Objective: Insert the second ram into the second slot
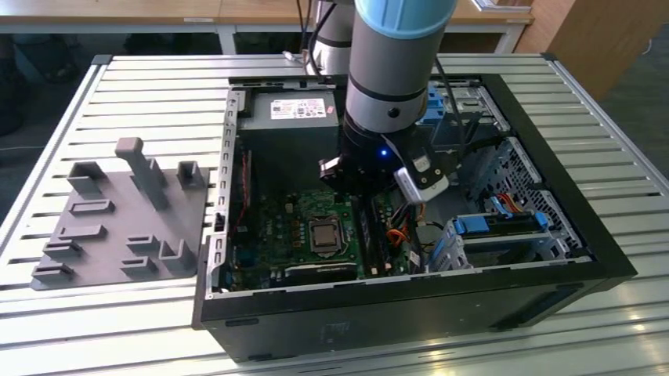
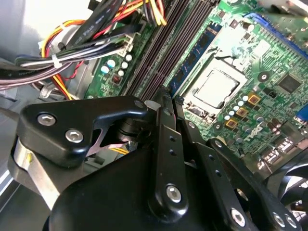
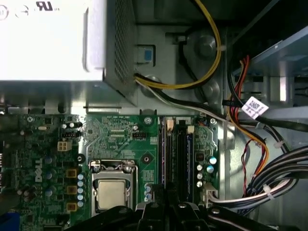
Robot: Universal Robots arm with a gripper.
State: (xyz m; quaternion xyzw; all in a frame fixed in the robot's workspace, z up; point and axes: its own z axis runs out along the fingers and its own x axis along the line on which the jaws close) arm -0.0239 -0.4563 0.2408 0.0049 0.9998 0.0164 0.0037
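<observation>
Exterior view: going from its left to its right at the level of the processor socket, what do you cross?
Grey fixture plate → case's left wall → processor socket → memory slots → drive cage with blue clip → case's right wall.

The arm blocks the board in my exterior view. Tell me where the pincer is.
Observer: In the second wrist view the pincer hangs over the memory slots, beside the processor.
Operator: Report any stick already in.
Observer: A blue memory stick stands in the slot nearest the processor.
Operator: Now the cables.
Observer: In the first wrist view the cable bundle lies on the slots' far side from the processor.
</observation>
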